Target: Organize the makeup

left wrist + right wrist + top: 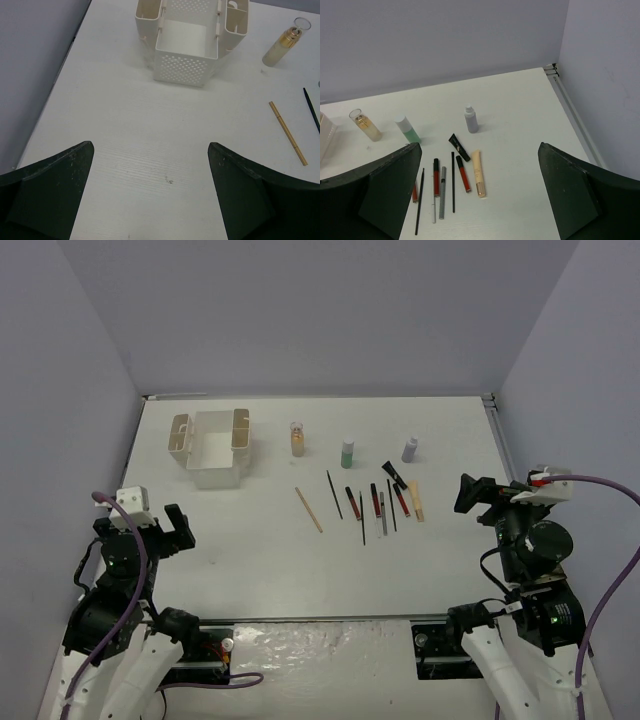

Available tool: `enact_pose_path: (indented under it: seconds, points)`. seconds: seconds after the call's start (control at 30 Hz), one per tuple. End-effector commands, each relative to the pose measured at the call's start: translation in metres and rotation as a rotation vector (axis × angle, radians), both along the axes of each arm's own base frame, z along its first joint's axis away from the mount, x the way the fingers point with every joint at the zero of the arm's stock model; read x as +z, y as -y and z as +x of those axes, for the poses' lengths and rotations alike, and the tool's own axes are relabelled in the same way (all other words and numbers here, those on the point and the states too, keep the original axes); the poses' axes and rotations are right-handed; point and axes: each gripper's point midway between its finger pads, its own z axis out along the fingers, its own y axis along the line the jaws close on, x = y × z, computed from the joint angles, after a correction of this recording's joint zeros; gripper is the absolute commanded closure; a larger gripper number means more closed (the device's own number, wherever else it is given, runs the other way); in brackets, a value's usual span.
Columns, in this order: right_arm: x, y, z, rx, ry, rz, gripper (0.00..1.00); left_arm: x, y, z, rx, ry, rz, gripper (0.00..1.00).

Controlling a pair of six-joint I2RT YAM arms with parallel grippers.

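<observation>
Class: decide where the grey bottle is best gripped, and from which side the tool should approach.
The grey bottle stands upright and apart, so grip its round body below the narrower cap, probably from above: a black tube lies close in front.

Left arm [120, 580]: folded at the near edge, wrist raised. Left fingers [55, 190]: spread wide apart, nothing between them, tips clear of the bench below. Right arm [530, 570]: folded in like pose. Right fingers [390, 190]: spread wide, nothing between them, tips clear of the bench.

Amber bottle [297, 440], green bottle [347, 452], grey bottle [409, 449]; dot-perforated box [180, 67], perhaps cream.
</observation>
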Motion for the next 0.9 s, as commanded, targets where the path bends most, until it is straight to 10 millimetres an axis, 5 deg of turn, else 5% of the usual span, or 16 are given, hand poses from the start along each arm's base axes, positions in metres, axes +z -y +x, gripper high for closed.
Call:
enact_pose_path:
  seconds: [0.0, 0.2, 0.5, 0.73, 0.87]
  points:
    - [0.025, 0.004, -0.001, -0.027, 0.099, 0.04, 0.0, 0.011, 0.004, 0.01, -0.007, 0.044, -0.022, 0.03]
    - [0.023, 0.01, -0.005, -0.062, 0.111, 0.067, 0.0, 0.01, 0.006, 0.011, -0.01, 0.038, -0.023, 0.03]
    - [0.019, -0.009, 0.005, 0.037, 0.075, 0.055, 0.0, 0.008, 0.022, 0.032, -0.077, -0.005, -0.014, 0.03]
    - [0.014, -0.015, 0.01, 0.057, 0.05, 0.072, 0.0, 0.05, 0.056, 0.085, -0.169, -0.005, -0.049, 0.03]
    - [0.007, -0.019, 0.008, 0.08, 0.05, 0.089, 0.0, 0.074, 0.084, 0.133, -0.232, 0.016, -0.085, 0.03]
